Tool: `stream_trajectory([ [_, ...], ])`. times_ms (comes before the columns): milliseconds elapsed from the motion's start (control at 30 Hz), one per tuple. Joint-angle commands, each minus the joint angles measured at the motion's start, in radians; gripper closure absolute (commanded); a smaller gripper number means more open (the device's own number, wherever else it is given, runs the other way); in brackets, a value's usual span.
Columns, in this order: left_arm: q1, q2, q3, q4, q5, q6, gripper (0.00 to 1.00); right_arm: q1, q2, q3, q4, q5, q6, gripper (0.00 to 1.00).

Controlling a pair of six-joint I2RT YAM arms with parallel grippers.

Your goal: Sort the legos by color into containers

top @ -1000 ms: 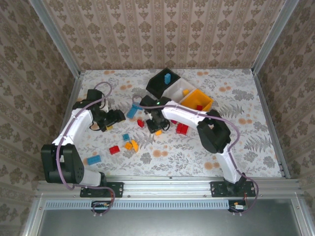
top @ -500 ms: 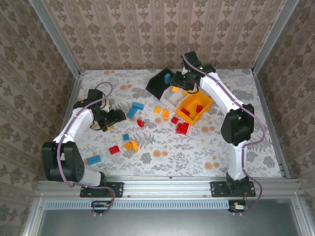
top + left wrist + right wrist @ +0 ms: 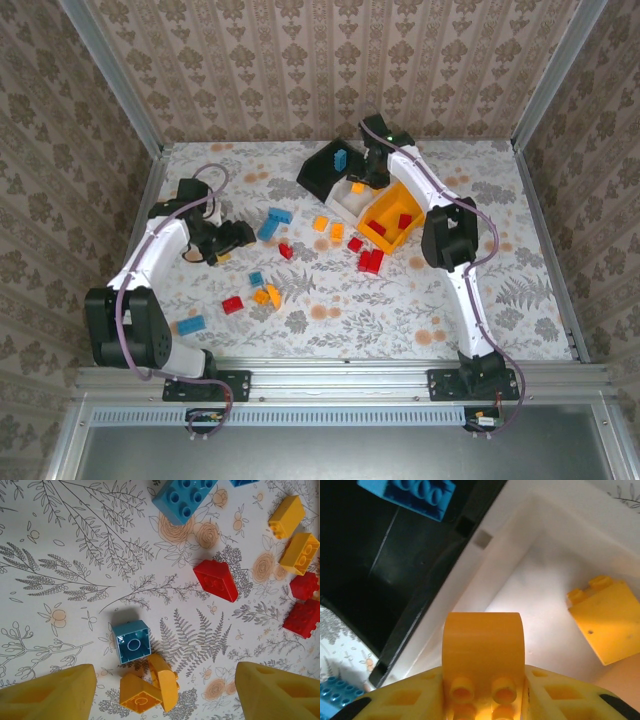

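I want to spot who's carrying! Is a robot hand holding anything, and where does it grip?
The right gripper pinches a small orange-yellow plastic brick by the sides of its studded end. The left gripper is open, holding nothing.

The left arm bends at the elbow, its gripper (image 3: 236, 237) angled down at the table, jaws spread wide with nothing between them. The right arm stretches far forward. Its gripper (image 3: 483, 697) holds an orange brick (image 3: 483, 640) between its fingers.

Right wrist view: orange-yellow brick (image 3: 482, 645), base buried between right gripper (image 3: 482, 692) fingers and cut by bottom edge. Blue brick (image 3: 407, 492) in black bin (image 3: 380, 570) clipped at top. Left wrist view: large blue brick (image 3: 182, 497) clipped at top, red brick (image 3: 302, 620) clipped at right.
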Motion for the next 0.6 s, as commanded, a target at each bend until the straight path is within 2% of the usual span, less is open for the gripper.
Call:
stream_trajectory([
  [0, 0.005, 0.020, 0.031, -0.031, 0.002, 0.026, 0.26, -0.004, 0.016, 0.042, -0.066, 0.030, -0.023, 0.55],
  [167, 0.005, 0.037, 0.042, -0.025, 0.008, 0.026, 0.26, -0.013, 0.002, 0.047, -0.069, 0.036, -0.039, 0.42],
  [333, -0.014, 0.051, 0.079, -0.038, -0.015, 0.048, 0.26, -0.017, -0.039, 0.093, -0.100, 0.032, -0.047, 0.40],
  [500, -0.090, 0.091, 0.144, -0.071, -0.071, 0.089, 0.26, -0.003, -0.147, 0.092, -0.167, 0.010, -0.069, 0.38],
  [567, -0.138, 0.127, 0.179, -0.086, -0.095, 0.112, 0.26, 0.015, -0.208, 0.038, -0.198, 0.000, -0.084, 0.37],
])
